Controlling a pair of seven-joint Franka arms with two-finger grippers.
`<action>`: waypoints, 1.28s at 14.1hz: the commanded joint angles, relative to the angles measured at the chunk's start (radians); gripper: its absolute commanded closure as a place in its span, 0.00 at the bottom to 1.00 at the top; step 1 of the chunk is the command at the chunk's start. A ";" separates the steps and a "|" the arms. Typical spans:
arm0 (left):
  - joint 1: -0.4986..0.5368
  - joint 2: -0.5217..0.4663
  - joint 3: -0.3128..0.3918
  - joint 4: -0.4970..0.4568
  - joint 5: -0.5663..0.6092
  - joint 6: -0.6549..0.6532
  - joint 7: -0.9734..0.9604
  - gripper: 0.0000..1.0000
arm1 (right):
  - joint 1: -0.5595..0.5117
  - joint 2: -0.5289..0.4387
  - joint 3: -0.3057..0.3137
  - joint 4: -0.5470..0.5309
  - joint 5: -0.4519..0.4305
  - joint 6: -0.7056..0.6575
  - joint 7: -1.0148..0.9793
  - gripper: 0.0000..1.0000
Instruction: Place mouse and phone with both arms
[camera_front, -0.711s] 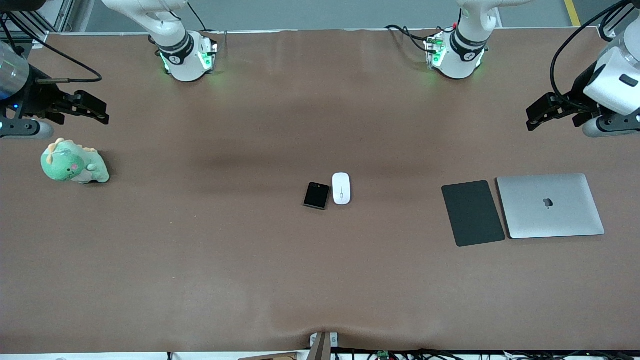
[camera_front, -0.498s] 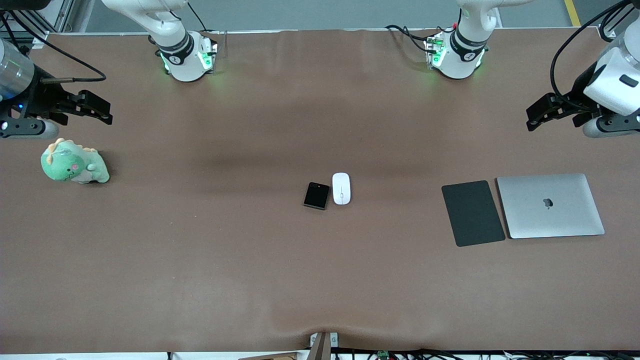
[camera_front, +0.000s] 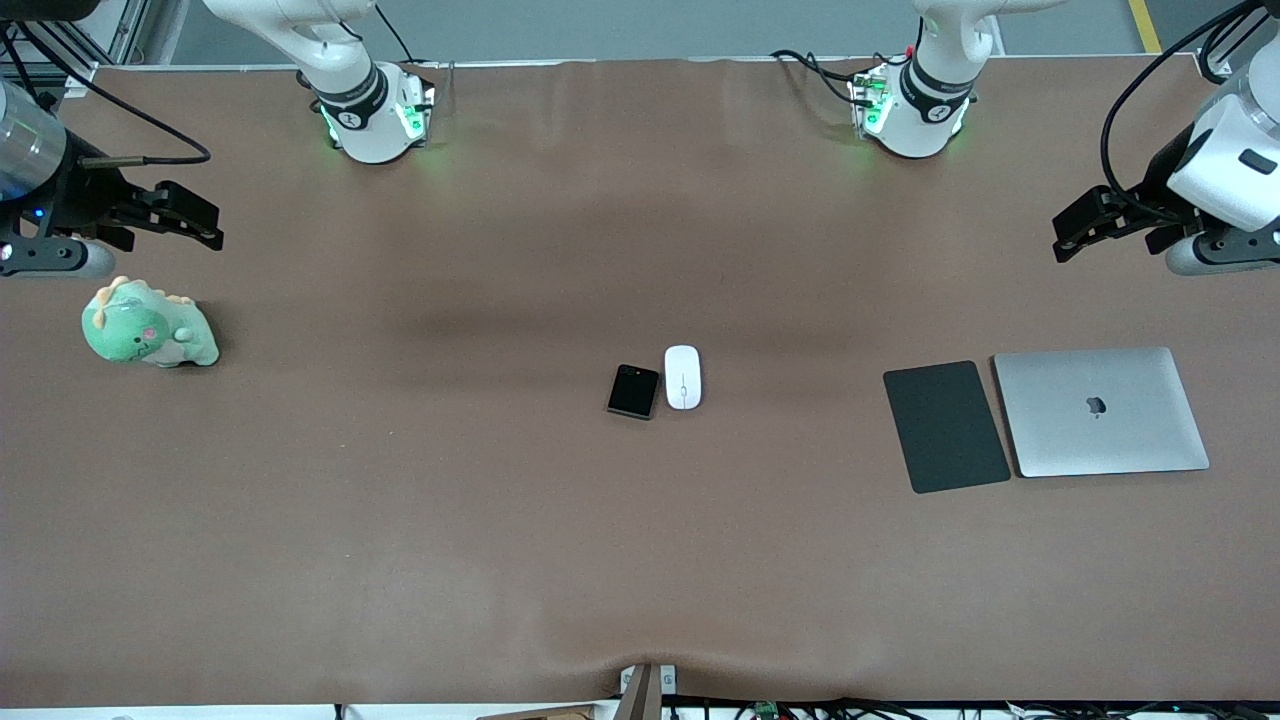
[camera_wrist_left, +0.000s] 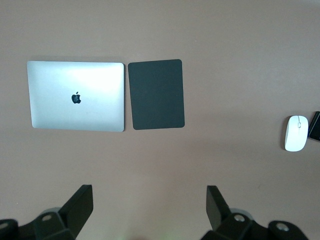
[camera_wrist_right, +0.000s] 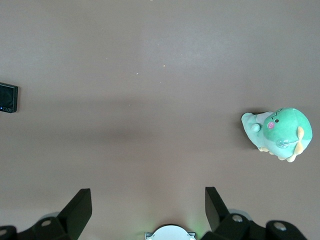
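Brown matte table covering (camera_front: 420, 520) spans the whole front view, with both arm bases along its far edge. Near the middle lie the small black glossy rectangular phone (camera_front: 633, 391) and, just beside it toward the left arm's end, the small white oval mouse (camera_front: 683, 377) with a thin grey line down its middle; whether the two touch is hard to tell. Toward the left arm's end lie a large matte black rectangular mat (camera_front: 945, 426) and, just beside it, a closed silver laptop (camera_front: 1100, 411). A green plush dinosaur toy (camera_front: 147, 329) sits at the right arm's end. Left gripper (camera_front: 1092, 226) hangs over bare table at the left arm's end, fingers (camera_wrist_left: 80, 207) wide apart and holding nothing. Right gripper (camera_front: 172, 216) hangs over bare table beside the dinosaur, fingers (camera_wrist_right: 79, 210) likewise spread and empty
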 joint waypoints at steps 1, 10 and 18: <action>0.009 0.009 -0.002 0.024 -0.009 -0.023 0.005 0.00 | -0.005 -0.002 0.000 0.005 -0.001 -0.005 -0.006 0.00; -0.048 0.111 -0.017 0.009 -0.021 0.043 -0.033 0.00 | -0.001 -0.005 0.000 0.005 -0.001 -0.016 -0.021 0.00; -0.140 0.171 -0.049 -0.200 -0.016 0.341 -0.250 0.00 | 0.004 -0.007 0.002 0.007 -0.001 -0.025 -0.020 0.00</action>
